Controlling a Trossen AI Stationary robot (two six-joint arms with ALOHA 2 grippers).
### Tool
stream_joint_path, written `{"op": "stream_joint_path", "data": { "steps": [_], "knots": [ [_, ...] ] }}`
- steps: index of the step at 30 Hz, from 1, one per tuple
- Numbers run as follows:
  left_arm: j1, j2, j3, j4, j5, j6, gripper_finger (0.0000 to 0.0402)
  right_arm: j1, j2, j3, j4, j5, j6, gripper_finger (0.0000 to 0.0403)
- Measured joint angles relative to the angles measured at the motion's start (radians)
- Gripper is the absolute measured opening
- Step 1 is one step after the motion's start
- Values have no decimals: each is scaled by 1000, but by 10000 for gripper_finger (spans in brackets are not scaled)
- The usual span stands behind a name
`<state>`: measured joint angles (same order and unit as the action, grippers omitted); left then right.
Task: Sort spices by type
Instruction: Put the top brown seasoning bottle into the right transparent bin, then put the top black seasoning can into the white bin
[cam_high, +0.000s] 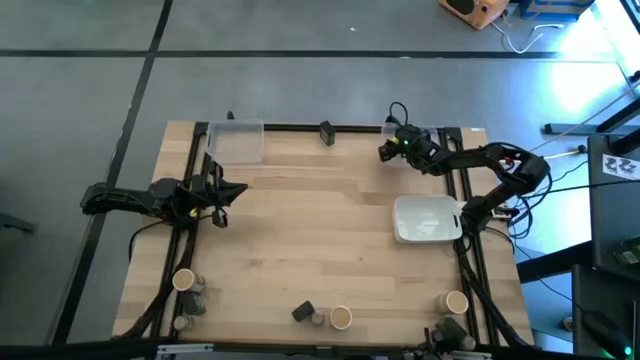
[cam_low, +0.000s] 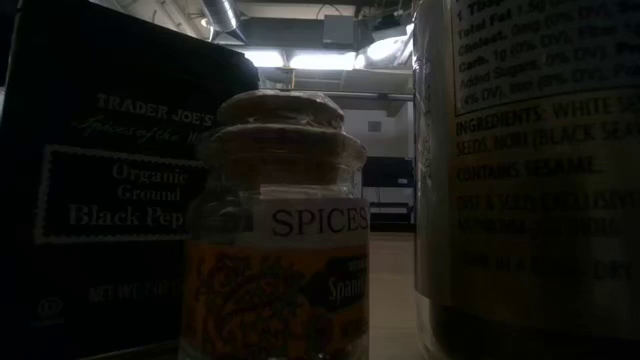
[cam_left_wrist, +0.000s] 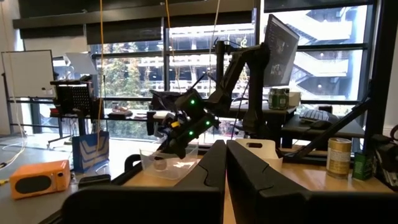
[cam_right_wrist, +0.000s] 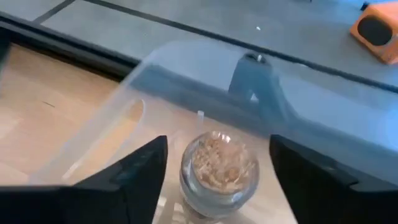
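In the right wrist view a small glass jar with a pale speckled top stands upright on the floor of a clear plastic tray. My right gripper is open over the table's far right corner. Its fingers stand on either side of the jar with a gap on both sides. My left gripper is shut and empty at the table's left side. More spices stand along the near edge: tan cylinders, a dark box and small jars.
A second clear tray sits at the far left and a white rectangular dish at the right. The low view is filled by a dark black pepper box, a jar labelled SPICES and a large cylinder.
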<state>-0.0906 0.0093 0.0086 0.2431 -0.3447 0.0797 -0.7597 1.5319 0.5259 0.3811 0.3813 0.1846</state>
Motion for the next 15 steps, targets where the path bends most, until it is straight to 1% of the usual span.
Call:
{"op": "stream_joint_path", "data": {
  "steps": [3, 6, 7, 9, 12, 15],
  "knots": [
    [0, 0, 0, 0, 0, -2, 1, 1, -71, 0, -23, 10, -32, 299],
    [0, 0, 0, 0, 0, -1, 1, 1, -160, 12, -86, -14, -63, 303],
    [0, 0, 0, 0, 0, 5, 1, 1, -188, 19, -109, -32, -69, 302],
    [0, 0, 0, 1, 0, 11, 1, 8, -234, 41, -136, -101, -87, 301],
    [0, 0, 0, 1, 0, 23, 1, 39, -275, 70, -150, -188, -112, 300],
    [0, 0, 0, 1, 0, -29, 1, 87, -286, 100, -146, -210, -139, 300]
  ]
}}
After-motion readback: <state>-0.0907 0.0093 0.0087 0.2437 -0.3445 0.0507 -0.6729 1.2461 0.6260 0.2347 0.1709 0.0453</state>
